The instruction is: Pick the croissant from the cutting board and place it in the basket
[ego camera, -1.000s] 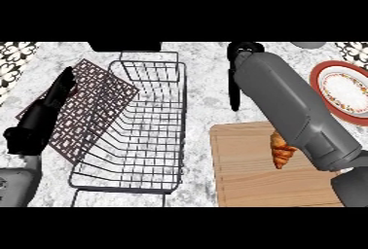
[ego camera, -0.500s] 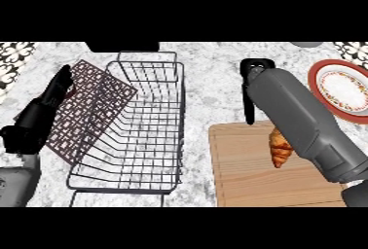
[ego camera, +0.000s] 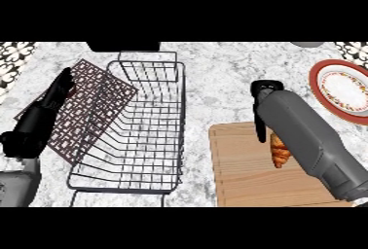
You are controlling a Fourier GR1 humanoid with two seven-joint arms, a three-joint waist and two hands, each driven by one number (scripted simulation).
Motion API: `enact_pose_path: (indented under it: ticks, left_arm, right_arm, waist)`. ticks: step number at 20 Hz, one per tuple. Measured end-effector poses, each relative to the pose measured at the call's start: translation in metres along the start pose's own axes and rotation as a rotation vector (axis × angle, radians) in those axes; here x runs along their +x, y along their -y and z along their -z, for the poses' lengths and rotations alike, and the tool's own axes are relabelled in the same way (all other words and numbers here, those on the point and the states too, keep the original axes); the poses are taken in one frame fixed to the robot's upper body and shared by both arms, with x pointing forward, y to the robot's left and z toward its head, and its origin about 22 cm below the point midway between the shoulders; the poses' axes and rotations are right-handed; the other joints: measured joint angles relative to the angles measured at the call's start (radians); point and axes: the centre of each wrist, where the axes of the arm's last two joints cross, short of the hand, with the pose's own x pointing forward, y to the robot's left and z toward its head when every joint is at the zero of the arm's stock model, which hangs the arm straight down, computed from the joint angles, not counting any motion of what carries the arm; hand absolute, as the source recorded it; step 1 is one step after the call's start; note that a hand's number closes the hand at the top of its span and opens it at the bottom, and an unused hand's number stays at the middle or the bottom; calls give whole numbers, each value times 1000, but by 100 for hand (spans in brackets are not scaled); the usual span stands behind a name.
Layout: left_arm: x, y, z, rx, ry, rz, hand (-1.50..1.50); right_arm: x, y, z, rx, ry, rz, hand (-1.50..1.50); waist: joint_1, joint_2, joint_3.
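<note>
The croissant point(ego camera: 280, 153) lies on the wooden cutting board point(ego camera: 244, 180), near the middle of the board's width, toward its far edge, its long side running roughly 12 to 6 and its right flank tucked under the grey right forearm point(ego camera: 310, 142). The right hand point(ego camera: 265, 91) sits at about 12 o'clock from the croissant, just past the board's far edge and over the marble counter point(ego camera: 223, 78); it is seen end-on, so I can't tell whether it is wide or closed, and nothing shows in it. The wire basket point(ego camera: 178, 121) stands at 9 o'clock from the board, apart from it. A dark patterned mat point(ego camera: 93, 104) overlaps the basket's 9 o'clock rim. The left hand point(ego camera: 45, 114) rests at the mat's 9 o'clock edge, stretched out straight toward 1 o'clock and holding nothing. A red-rimmed plate point(ego camera: 345, 90) sits at 2 o'clock from the board.
</note>
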Motion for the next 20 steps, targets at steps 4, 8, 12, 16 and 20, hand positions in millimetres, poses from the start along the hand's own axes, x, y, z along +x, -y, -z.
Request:
enact_pose_path:
  ticks: [4,8,12,16,20]
  left_arm:
    - [1,5,5,0,-4,-3,0]
    - [-3,0,1,-2,-7,-2,0]
    - [0,2,1,0,-7,-1,0]
    - [5,4,3,5,-5,2,0]
    - [3,3,2,0,1,-2,0]
  right_arm:
    - [-9,-11,4,-7,-4,-4,-150]
    - [-16,-17,4,-21,-3,1,-150]
    - [-22,-28,6,-39,-4,-12,-150]
    - [-21,-41,6,-54,0,-8,-150]
    - [-22,-52,14,-47,-21,1,-150]
  waist:
    - [-1,1,0]
    - [2,1,0]
    - [3,1,0]
    - [2,2,0]
    - [6,3,0]
